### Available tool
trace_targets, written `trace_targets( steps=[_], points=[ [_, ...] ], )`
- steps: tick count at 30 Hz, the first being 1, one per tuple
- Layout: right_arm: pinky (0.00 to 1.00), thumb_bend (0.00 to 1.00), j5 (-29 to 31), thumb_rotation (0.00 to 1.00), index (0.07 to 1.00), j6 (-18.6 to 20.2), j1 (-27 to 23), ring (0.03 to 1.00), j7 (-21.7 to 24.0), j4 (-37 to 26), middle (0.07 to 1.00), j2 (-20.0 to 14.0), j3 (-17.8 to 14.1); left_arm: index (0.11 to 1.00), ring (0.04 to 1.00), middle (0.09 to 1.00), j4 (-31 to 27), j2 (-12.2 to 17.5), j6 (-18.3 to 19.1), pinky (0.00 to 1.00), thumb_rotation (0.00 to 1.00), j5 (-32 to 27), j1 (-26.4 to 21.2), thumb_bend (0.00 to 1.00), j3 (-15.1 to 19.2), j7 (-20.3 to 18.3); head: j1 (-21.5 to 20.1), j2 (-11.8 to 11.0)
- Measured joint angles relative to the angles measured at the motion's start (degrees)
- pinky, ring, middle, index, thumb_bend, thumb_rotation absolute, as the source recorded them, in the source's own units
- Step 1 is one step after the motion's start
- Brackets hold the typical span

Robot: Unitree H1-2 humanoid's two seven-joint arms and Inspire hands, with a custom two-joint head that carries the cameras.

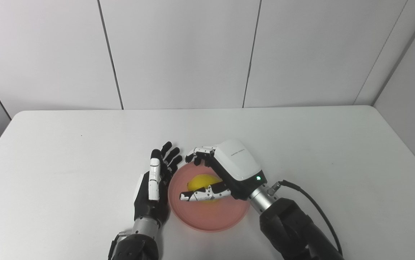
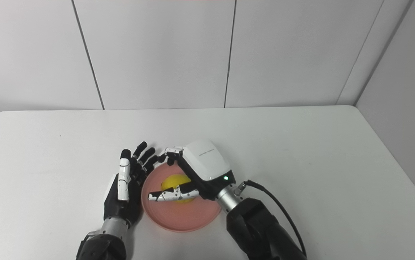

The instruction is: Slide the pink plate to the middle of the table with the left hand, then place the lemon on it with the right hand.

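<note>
The round pink plate [image 1: 207, 211] lies mid-table; the right hand [image 1: 218, 173] cups the yellow lemon [image 1: 201, 181] on it, release left; the left hand [image 1: 155, 184] is spread.

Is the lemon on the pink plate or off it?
On it. The lemon sits inside the pink plate, with the right hand curled over it. Whether the hand grips it, cannot tell.
</note>
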Motion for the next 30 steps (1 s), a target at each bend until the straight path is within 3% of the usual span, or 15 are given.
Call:
trace_targets(
  steps=[5,9,18,25,30],
  points=[
    [0.56,0.73,7.27,0.97,0.652,-3.11,1.81,0.638,-5.98,3.24,0.676,2.55,-4.41,0.924,0.875,0.912,0.02,-0.01,-0.01,0.99,1.00,0.17,0.00,0.73,0.07,0.23,0.09,0.00],
    [0.67,0.71,15.16,1.00,0.749,-4.17,3.82,0.751,-9.51,6.25,0.780,6.14,-8.95,0.917,0.896,0.910,0.23,-0.02,-0.31,0.93,1.00,0.14,0.00,0.71,0.34,0.61,0.09,0.00],
    [0.83,0.62,26.65,1.00,0.832,-4.16,5.95,0.868,-11.16,6.35,0.876,10.25,-16.04,0.935,0.915,0.927,2.68,0.02,-4.88,1.00,1.00,1.68,-0.61,0.70,0.83,1.09,0.09,0.09],
    [0.85,0.69,36.75,1.00,0.896,-3.79,6.25,0.917,-10.28,6.86,0.928,12.28,-19.52,0.926,0.897,0.909,6.94,1.41,-11.53,0.97,1.00,6.23,-2.46,0.75,2.27,2.44,0.26,0.18],
    [0.88,0.70,41.14,1.00,0.915,-3.01,6.48,0.925,-8.76,7.91,0.935,12.48,-20.33,0.927,0.887,0.905,8.85,3.27,-13.57,0.94,1.00,7.94,-4.12,0.78,3.62,3.36,0.62,0.26]
  ],
)
